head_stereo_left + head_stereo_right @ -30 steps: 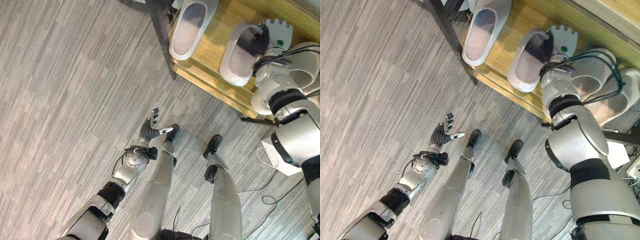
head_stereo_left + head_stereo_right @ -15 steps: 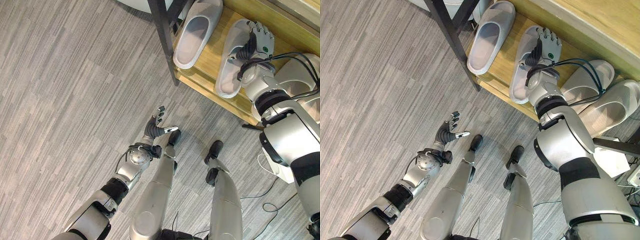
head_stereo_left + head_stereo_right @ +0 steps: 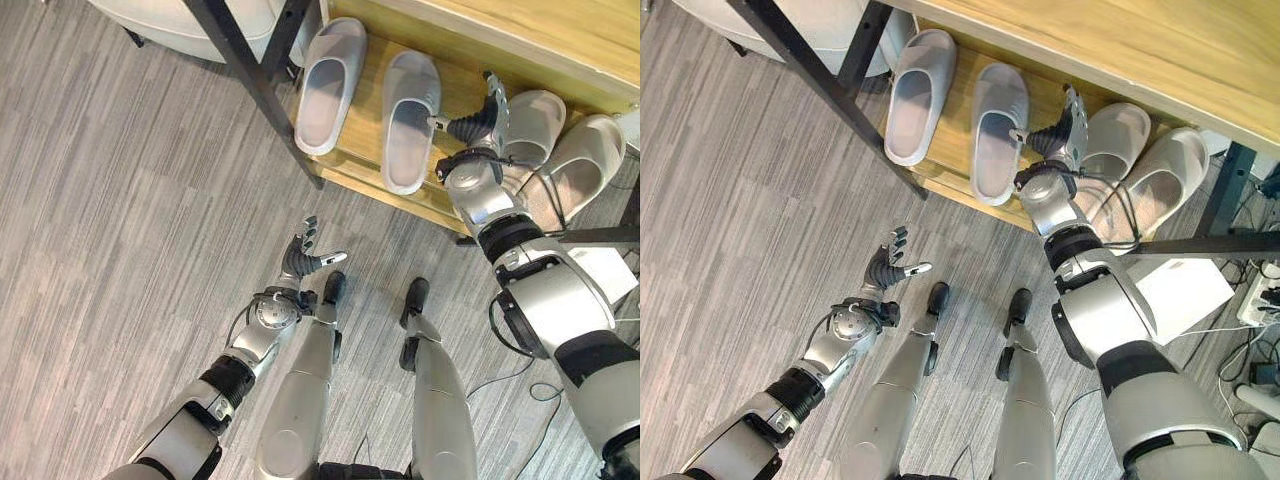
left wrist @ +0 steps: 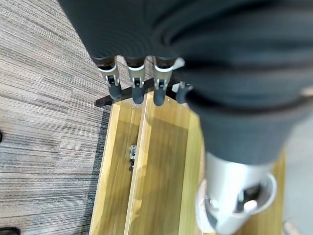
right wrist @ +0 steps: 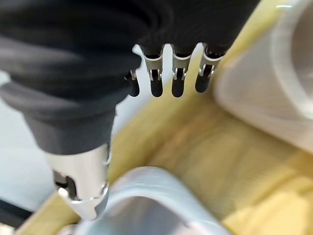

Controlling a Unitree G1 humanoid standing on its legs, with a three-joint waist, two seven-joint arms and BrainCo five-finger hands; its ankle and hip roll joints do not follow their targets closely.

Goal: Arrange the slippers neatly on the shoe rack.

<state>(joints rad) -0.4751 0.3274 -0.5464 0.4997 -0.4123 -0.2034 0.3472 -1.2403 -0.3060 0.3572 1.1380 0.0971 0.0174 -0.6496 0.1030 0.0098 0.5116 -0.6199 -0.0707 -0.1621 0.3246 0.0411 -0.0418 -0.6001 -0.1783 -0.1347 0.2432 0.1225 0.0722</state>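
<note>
Fingers on your right hand (image 3: 478, 118) are straight and hold nothing, poised between the second slipper (image 3: 410, 117) and third slipper (image 3: 527, 117) on the shoe rack (image 3: 362, 165), probably to push the second up against the first; your left hand (image 3: 304, 256) hangs relaxed over the floor.

Silver-grey arms with black joint bands end in each dark-ribbed, silver-fingered, dark-tipped hand (image 3: 303, 255).

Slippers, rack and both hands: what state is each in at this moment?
Leftmost slipper: flat on the shoe rack, sole down.
Second slipper: flat beside it, roughly parallel, free of any hand.
Two right-hand slippers: on the rack, angled, side by side.
Right hand: open, between the slippers, holding nothing.
Left hand: open, idle over the floor.
</note>
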